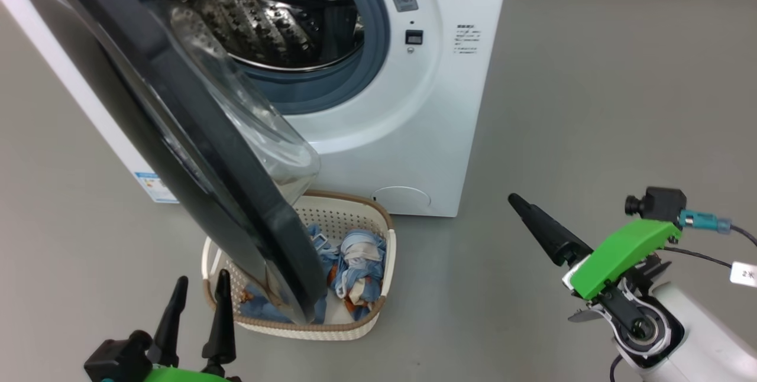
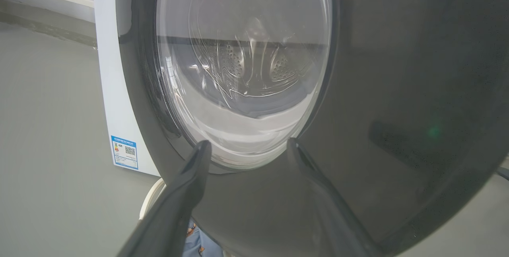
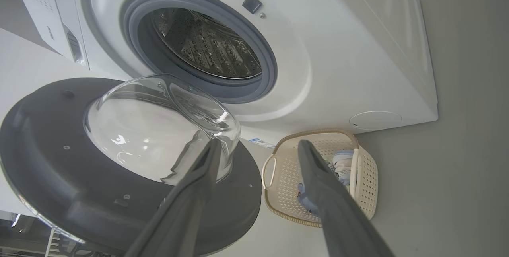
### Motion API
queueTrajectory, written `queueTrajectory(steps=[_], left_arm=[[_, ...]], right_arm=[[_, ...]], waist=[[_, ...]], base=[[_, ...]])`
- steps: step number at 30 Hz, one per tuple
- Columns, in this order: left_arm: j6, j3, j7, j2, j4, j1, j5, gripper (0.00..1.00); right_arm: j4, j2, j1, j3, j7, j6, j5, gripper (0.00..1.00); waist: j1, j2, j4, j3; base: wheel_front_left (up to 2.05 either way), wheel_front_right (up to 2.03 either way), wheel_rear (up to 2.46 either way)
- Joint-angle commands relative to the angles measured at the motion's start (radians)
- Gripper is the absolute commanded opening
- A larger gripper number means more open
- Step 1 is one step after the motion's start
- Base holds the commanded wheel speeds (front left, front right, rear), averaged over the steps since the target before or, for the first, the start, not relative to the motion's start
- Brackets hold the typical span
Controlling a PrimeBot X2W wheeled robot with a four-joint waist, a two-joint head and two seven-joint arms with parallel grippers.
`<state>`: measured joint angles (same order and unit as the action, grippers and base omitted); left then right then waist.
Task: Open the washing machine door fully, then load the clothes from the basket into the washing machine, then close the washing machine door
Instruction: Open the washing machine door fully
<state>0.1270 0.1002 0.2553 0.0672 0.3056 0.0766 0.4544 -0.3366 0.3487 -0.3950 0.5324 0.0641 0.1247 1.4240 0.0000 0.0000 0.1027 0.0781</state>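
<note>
Before the robot, on grey floor (image 1: pixel 591 104): one washing machine (image 1: pixel 414 104), a white front-loader. Its steel drum (image 1: pixel 266 15) is exposed, with no laundry visible in it.

Item: washing machine door (image 1: pixel 177 151), black ring with bulging glass. It is swung out roughly edge-on to the head camera, and its lower rim hangs over the basket (image 1: pixel 361 330). Judged part-open, not fully.

Item: basket, on the floor just beside the machine's foot, half covered by the door. It contains the clothes (image 1: pixel 355 264), blue printed fabric bundled inside. None loaded.

Item: left gripper (image 1: pixel 203 277), fingers spread and empty. It sits low at the basket's near corner, close to the door's outer face.

Item: right gripper (image 3: pixel 259 143), fingers parted, holding nothing. It is apart from the door and faces its inner side.

Step in hand: opening the door. The next move calls for pushing the inner face wider until the basket is uncovered, and only then a reach for the clothes.
</note>
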Motion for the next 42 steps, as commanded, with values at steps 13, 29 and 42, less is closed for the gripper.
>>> queueTrajectory(steps=[13, 29, 42], left_arm=[[0.004, -0.056, 0.006, 0.014, -0.017, -0.001, -0.015, 1.00], [0.004, -0.058, 0.006, 0.009, -0.014, -0.012, -0.017, 1.00], [0.004, -0.054, 0.006, 0.009, -0.011, -0.011, -0.014, 1.00]], right_arm=[[-0.057, 0.100, 0.010, 0.160, -0.306, 0.006, -0.081, 1.00], [-0.063, 0.006, 0.137, -0.190, -0.326, 0.006, -0.607, 1.00], [0.041, -0.077, 0.237, -0.354, -0.326, 0.006, -0.947, 1.00]], waist=[[0.0000, 0.0000, -0.040, -0.010], [0.0000, 0.0000, -0.036, -0.020], [0.0000, 0.0000, -0.027, -0.018]], base=[[0.00, 0.00, 0.00], [0.00, 0.00, 0.00], [0.00, 0.00, 0.00]])
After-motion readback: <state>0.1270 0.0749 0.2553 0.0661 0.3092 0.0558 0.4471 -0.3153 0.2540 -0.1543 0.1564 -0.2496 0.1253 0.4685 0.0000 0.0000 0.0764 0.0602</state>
